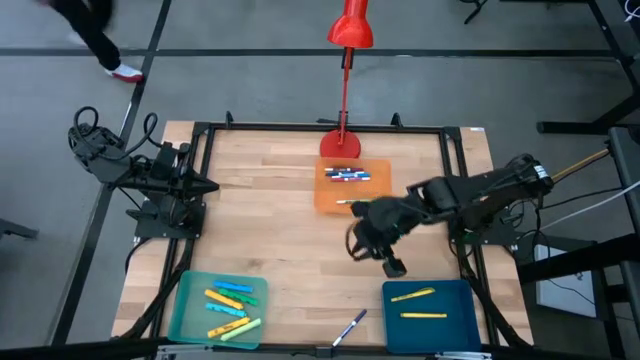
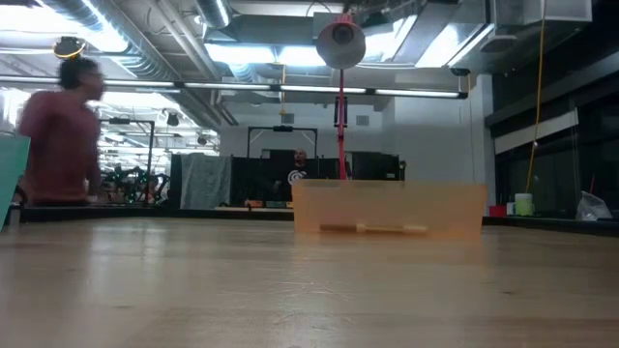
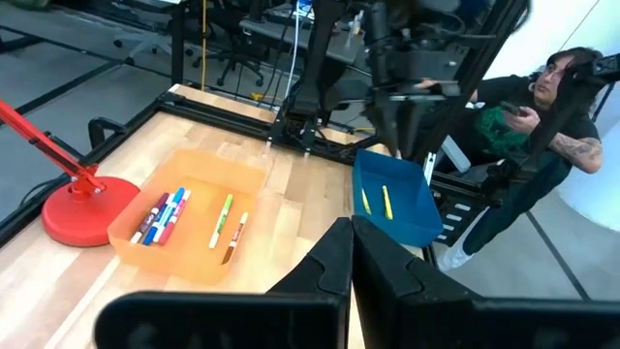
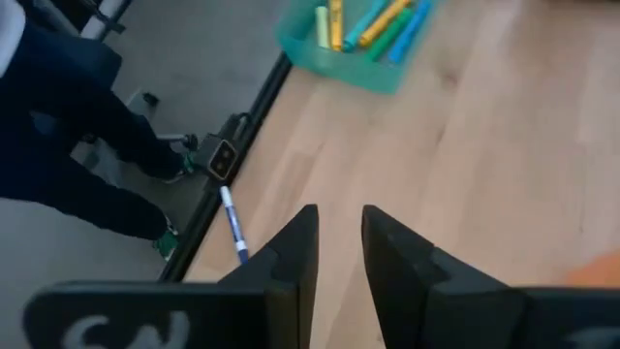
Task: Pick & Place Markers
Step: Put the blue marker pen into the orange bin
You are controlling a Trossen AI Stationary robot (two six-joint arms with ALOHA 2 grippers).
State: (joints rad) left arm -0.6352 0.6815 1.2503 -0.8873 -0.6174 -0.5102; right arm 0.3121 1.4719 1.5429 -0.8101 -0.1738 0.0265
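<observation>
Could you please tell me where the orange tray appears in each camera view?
High view: orange tray centre, below the red lamp base.
Low view: middle, under the lamp.
Left wrist view: left of centre, beside the lamp base.
Right wrist view: only an orange sliver at the edge, possibly it.

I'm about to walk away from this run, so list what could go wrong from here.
1. The loose marker lies at the table's front edge, partly over the frame; a nudge could knock it off.
2. The right gripper shows nothing between its fingers, so a marker may have been missed or dropped.
3. The red lamp stands right behind the orange tray; the right arm reaching there might clip its pole.
</observation>
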